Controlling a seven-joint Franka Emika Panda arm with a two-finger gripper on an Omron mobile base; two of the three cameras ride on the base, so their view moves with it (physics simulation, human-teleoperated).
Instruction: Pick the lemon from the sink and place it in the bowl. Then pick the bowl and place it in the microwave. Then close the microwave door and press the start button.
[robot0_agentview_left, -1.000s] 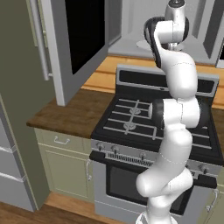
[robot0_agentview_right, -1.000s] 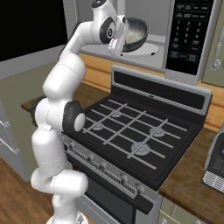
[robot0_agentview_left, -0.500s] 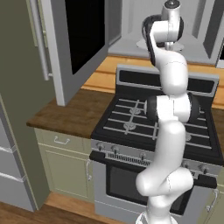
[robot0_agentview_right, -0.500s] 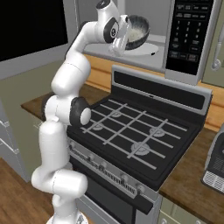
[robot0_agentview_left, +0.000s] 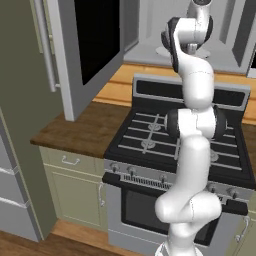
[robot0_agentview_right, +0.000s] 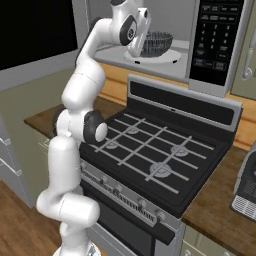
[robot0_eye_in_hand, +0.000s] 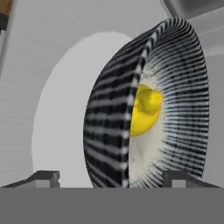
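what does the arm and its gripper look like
The arm is glossy white, made of rounded tube segments with dark grey to black joint discs. No cables or markings are visible. The gripper ends in two small dark grey blocky fingertips.

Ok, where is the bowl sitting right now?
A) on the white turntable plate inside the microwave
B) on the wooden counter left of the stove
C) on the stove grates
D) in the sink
A: the bowl rests on the white turntable plate inside the open microwave, with the lemon in it.
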